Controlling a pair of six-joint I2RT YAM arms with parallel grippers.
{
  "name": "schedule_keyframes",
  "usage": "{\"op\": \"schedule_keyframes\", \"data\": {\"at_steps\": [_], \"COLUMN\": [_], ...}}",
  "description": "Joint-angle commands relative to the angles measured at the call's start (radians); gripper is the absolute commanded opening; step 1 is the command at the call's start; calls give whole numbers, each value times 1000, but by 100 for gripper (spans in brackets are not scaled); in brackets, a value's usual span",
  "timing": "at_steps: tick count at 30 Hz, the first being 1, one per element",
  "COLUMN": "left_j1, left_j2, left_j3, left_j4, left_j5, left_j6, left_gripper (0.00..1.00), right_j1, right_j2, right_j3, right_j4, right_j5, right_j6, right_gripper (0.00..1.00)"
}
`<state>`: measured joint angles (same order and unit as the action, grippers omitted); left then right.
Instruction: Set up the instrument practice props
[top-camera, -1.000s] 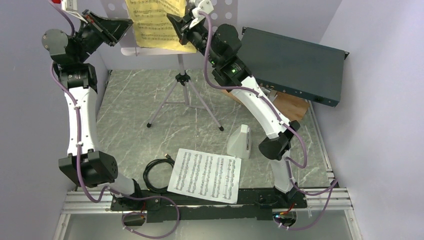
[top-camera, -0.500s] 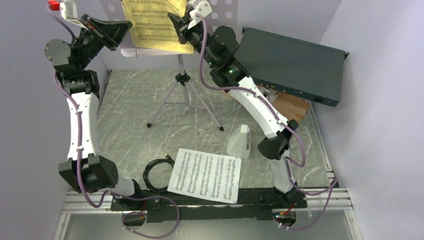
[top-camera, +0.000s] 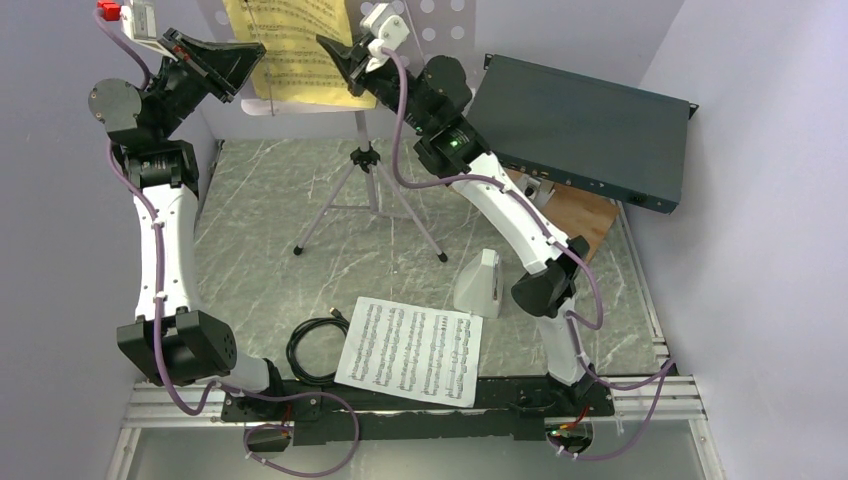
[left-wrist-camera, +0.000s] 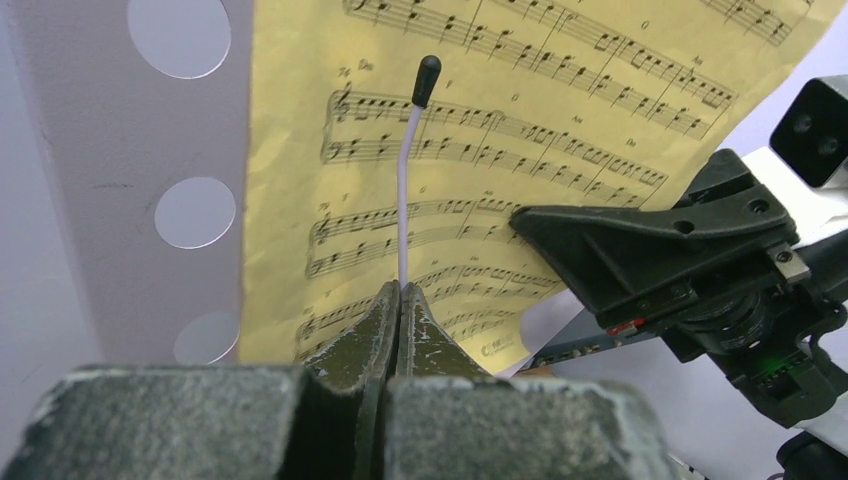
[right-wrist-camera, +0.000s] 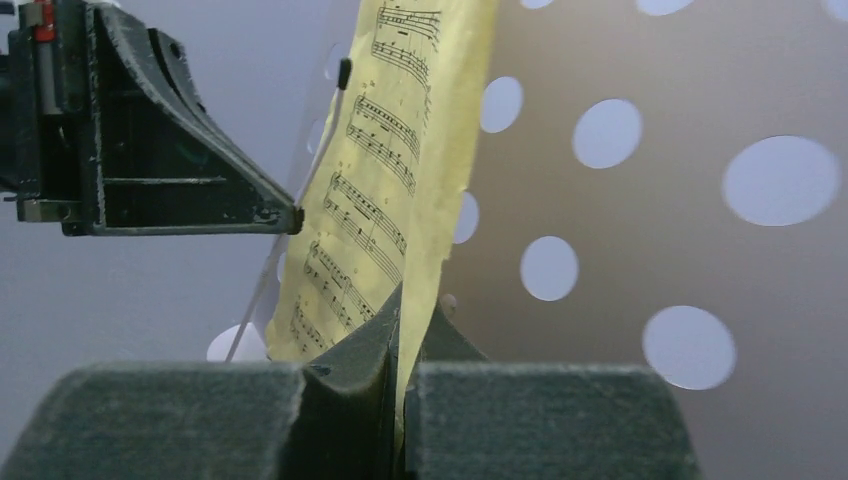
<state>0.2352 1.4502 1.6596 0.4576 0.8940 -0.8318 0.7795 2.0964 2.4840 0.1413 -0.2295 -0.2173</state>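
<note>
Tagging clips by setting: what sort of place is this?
Probably a lab robot cell dressed as a music-practice corner: plain walls box in a marble-patterned table, with a music stand, metronome and white sheet-music page as props.

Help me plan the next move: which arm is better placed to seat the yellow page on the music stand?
Probably right. The right gripper is shut on the yellow page beside the music stand; the left gripper is shut on the stand's thin white wire, so it is occupied.
</note>
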Motion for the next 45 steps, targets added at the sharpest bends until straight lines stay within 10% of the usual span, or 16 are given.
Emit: {"op": "schedule_keyframes", "data": {"at_steps": [1, 37, 40, 45], "left_j1": [-1, 0, -1, 0], "left_j2": [-35, -13, -18, -34], "left_j3": [34, 28, 18, -8], "left_j4": [13, 16, 13, -9], "left_j5": [42, 50, 50, 40], "left_j6": [26, -55, -53, -35], "left_gripper": [0, 10, 19, 22], "right_j1": [1, 3, 3, 5], "right_j2": [36, 131, 123, 52], "right_j3": [45, 172, 171, 116], "right_j4": [87, 146, 141, 90], "right_j5": [-98, -199, -157, -65], "right_j6": [2, -40, -37, -14], "right_gripper": [0, 0, 33, 49]}}
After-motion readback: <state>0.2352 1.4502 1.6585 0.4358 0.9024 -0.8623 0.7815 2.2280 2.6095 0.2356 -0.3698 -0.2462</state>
